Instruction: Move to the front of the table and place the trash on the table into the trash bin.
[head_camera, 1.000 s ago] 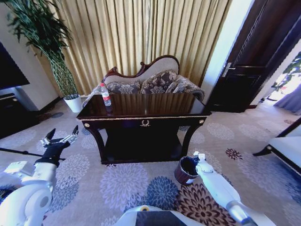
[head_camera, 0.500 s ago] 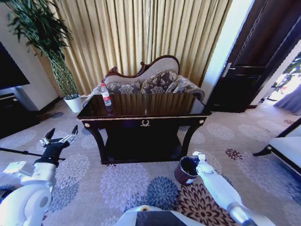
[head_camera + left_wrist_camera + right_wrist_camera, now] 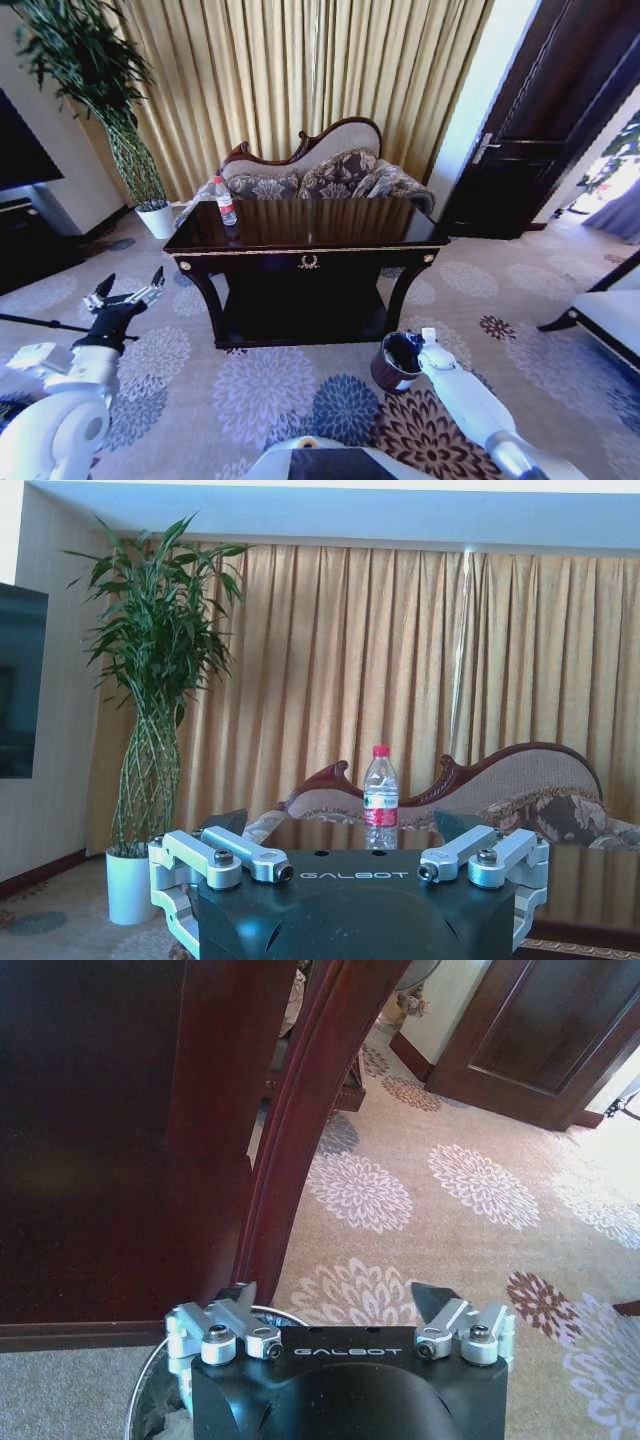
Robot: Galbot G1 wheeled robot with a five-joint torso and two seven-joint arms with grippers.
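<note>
The dark glossy table stands straight ahead. On its far left corner stands the trash, a clear bottle with a red label; the left wrist view shows the bottle upright beyond my left gripper. That left gripper hangs open and empty, left of the table and higher than its top. The dark trash bin sits on the carpet by the table's front right leg. My right gripper hovers at its right rim, open and empty. Something pale and crumpled lies in the bin.
A sofa stands behind the table against gold curtains. A tall plant in a white pot is at the back left, a dark door at the right. The table's curved leg rises close to the right gripper. Patterned carpet surrounds the table.
The right gripper has shifted a little to the right over the bin. The left arm, the bottle and the bin have not moved.
</note>
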